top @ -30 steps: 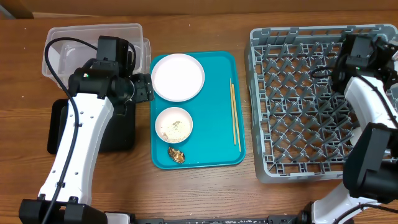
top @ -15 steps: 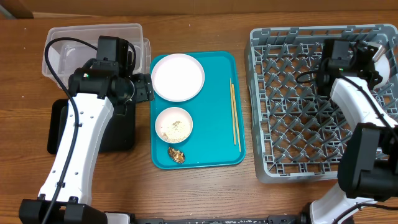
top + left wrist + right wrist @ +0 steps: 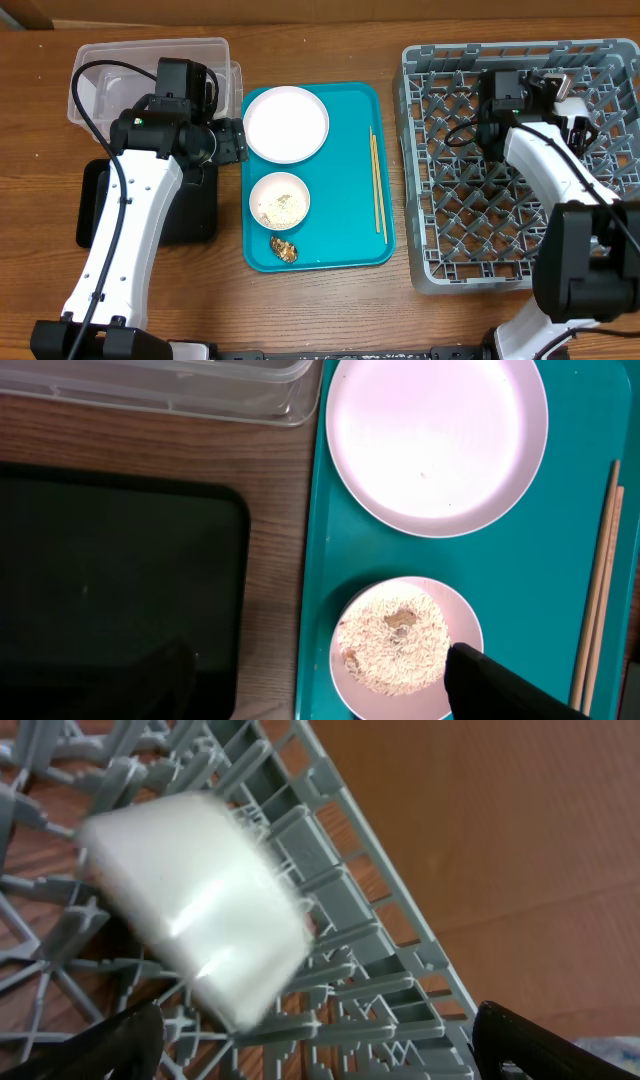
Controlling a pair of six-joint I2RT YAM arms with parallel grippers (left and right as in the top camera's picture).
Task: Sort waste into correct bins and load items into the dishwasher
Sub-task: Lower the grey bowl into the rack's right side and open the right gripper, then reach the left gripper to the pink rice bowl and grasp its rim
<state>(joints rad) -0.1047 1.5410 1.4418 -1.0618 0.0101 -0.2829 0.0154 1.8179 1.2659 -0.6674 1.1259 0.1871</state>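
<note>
Above the teal tray, my left gripper stands open with nothing in it. One finger is over the black tray, the other over the rim of a small white bowl of rice grains. The large white plate lies just beyond it. Chopsticks lie along the tray's right side, and a brown scrap at its front. My right gripper hangs open over the grey dish rack. A blurred white cup sits among the pegs near the rack's rim, free of the fingers.
The clear tub stands at the back left, behind the black tray. The left arm reaches over both. The rack's upright pegs and its raised rim surround the right gripper. Bare wood shows between the teal tray and the rack.
My right gripper has opened and let go of the white cup in the rack, and the right arm has swung left across the rack. The left arm has not moved.
</note>
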